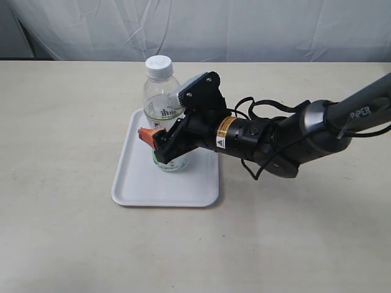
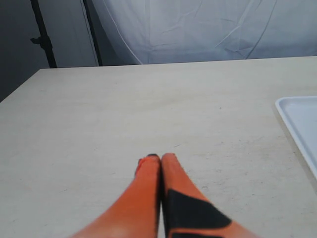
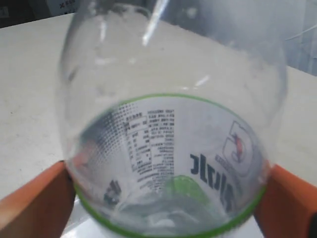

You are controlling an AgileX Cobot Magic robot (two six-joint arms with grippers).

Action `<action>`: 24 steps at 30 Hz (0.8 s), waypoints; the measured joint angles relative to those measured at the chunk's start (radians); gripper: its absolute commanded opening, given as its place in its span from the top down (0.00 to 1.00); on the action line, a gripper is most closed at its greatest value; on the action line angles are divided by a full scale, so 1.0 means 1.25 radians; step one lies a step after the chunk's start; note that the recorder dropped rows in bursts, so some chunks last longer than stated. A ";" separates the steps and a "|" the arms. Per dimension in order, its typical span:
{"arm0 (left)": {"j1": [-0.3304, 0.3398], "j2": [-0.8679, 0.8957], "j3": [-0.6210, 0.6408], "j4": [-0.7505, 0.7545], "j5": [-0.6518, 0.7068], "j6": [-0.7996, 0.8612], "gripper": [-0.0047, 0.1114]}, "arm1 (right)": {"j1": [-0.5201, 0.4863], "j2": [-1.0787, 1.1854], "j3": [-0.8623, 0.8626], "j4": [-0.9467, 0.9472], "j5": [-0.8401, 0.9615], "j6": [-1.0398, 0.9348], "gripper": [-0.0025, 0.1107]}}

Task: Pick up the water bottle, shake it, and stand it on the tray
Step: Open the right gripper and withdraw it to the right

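A: Fingers first. On the left gripper (image 2: 160,159) the two orange fingers (image 2: 146,191) are pressed flat together with nothing between them, hanging over the bare beige table (image 2: 124,109).

B: Anything near it?

A: The left wrist view catches one rounded corner of the flat white rectangular plastic tray (image 2: 297,119), off to one side and well apart from the fingertips. The exterior view shows none of this gripper.

B: Middle of the scene?

A: In the exterior view the tray lies flat on the table, and its low raised rim is partly visible. The clear plastic water bottle (image 1: 160,91) with the white screw cap (image 1: 159,64) is upright, cap up, over the tray's far half. Its base sits at the tray surface. Whether it rests there or is just clear of it, cannot tell.

B: Right side?

A: The black arm (image 1: 293,137) with a yellow sticker (image 1: 226,131) reaches in from the right edge across to the bottle. The right gripper (image 3: 163,208) is open around the bottle's lower body, at the white label (image 3: 163,144) with the green edge and dark lettering. In the right wrist view one orange pad (image 3: 34,198) sits on each side of the bottle. In the exterior view one orange fingertip (image 1: 146,135) pokes out on the bottle's left, and the other finger is hidden.

B: Background?

A: A white cloth backdrop (image 1: 244,30) hangs behind the table's far edge.
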 measured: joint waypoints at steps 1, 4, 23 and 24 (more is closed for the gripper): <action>0.000 0.000 0.000 0.000 0.000 0.000 0.96 | 0.000 0.000 0.000 0.004 0.002 0.015 0.21; 0.000 0.000 0.000 0.000 0.000 0.000 0.96 | 0.002 -0.002 0.000 0.004 0.039 0.056 0.21; 0.000 0.000 0.000 0.000 0.000 0.000 0.96 | 0.002 -0.460 0.296 -0.026 0.430 0.222 0.97; 0.000 0.000 0.000 0.000 0.000 0.000 0.96 | 0.002 -0.498 0.311 -0.026 0.454 0.228 0.97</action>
